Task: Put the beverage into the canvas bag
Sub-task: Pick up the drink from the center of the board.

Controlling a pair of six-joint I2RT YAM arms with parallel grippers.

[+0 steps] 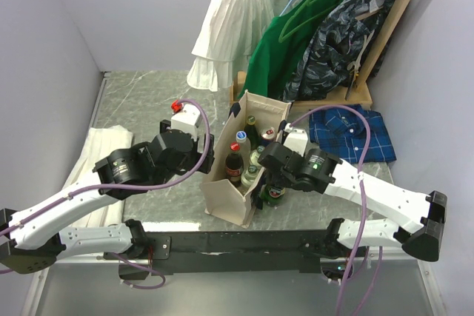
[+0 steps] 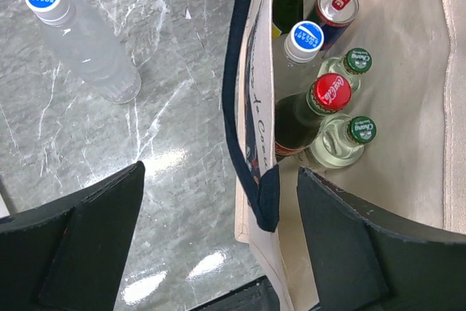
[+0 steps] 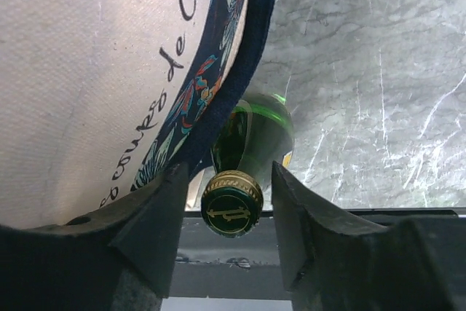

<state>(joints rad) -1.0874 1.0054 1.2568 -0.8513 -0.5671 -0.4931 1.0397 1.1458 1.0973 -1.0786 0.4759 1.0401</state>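
The beverage is a green glass bottle with a gold-rimmed green cap, standing on the marble table against the right outer wall of the canvas bag. My right gripper is open, with its fingers on either side of the cap and a gap on each side. In the top view the bottle shows just below the right gripper. The cream bag stands upright and holds several bottles and a can. My left gripper is open, held in the air to the left of the bag.
A clear bottle with a blue cap stands on the table left of the bag. A white folded cloth lies at the left and a blue plaid shirt at the right. Garments hang on a wooden rack behind.
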